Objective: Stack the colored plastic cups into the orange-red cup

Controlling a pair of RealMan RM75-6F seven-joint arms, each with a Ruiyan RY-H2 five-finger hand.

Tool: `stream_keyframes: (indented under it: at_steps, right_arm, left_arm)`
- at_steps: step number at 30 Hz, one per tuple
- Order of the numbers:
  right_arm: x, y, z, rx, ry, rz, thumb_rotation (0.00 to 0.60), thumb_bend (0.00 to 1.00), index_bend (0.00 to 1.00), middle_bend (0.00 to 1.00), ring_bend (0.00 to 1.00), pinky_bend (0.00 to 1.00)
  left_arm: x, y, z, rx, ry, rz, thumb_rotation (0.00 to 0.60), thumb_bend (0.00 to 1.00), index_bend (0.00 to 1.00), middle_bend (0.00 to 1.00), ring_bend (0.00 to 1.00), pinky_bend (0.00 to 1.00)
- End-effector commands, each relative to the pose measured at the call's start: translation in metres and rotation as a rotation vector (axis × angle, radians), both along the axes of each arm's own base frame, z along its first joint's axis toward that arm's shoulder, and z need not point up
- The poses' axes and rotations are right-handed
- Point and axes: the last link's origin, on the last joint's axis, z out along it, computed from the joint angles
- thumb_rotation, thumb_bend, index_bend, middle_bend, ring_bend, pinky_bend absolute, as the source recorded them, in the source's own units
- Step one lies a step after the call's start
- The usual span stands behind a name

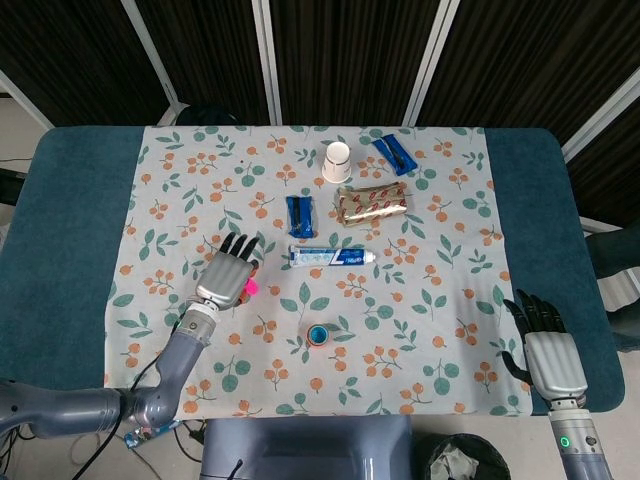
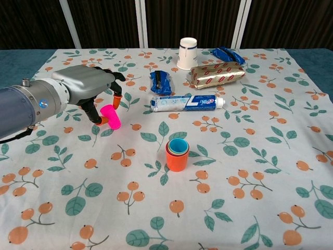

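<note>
The orange-red cup (image 2: 177, 155) (image 1: 320, 334) stands mid-table with smaller coloured cups nested in it, a blue one innermost. A pink cup (image 2: 111, 116) (image 1: 250, 288) sits to its left, tipped over at an angle. My left hand (image 2: 86, 90) (image 1: 228, 275) pinches the pink cup between thumb and a finger, while its other fingers stay spread. My right hand (image 1: 548, 345) rests at the table's near right edge, fingers apart and holding nothing. The chest view does not show it.
A toothpaste tube (image 2: 187, 102) lies just behind the stack. Farther back are a blue wrapper (image 2: 159, 82), a gold packet (image 2: 217, 74), an upturned white paper cup (image 2: 188, 52) and another blue wrapper (image 2: 227, 54). A floral cloth (image 2: 250, 172) covers the table.
</note>
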Motion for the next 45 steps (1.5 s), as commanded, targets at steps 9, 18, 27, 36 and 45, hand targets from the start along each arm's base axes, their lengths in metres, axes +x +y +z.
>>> stream_keyframes:
  at_steps: [9,18,27,36,45]
  right_arm:
    - [0.000,0.000,-0.002,-0.006,0.000,-0.010,0.600,0.40,0.12,0.00,0.02,0.11]
    - [0.000,0.000,0.000,-0.019,-0.003,-0.014,0.600,0.40,0.12,0.00,0.02,0.11]
    - [0.000,-0.001,0.001,-0.031,-0.003,-0.020,0.600,0.40,0.12,0.00,0.02,0.11]
    - [-0.001,0.000,0.003,-0.039,0.002,-0.020,0.600,0.40,0.12,0.00,0.02,0.11]
    - [-0.001,-0.001,0.005,-0.053,-0.002,-0.023,0.600,0.40,0.12,0.00,0.02,0.11]
  left_arm:
    - [0.002,0.001,0.001,0.008,0.006,-0.010,0.600,0.32,0.51,0.06,0.00,0.02]
    - [0.010,-0.001,0.006,0.005,-0.019,-0.015,0.600,0.35,0.52,0.07,0.00,0.02]
    - [0.054,-0.019,0.018,-0.015,-0.045,-0.147,0.600,0.34,0.52,0.07,0.00,0.02]
    - [0.089,-0.047,0.024,-0.051,-0.040,-0.226,0.600,0.34,0.52,0.07,0.00,0.02]
    - [0.111,-0.069,0.018,-0.132,-0.072,-0.262,0.600,0.34,0.52,0.07,0.00,0.02]
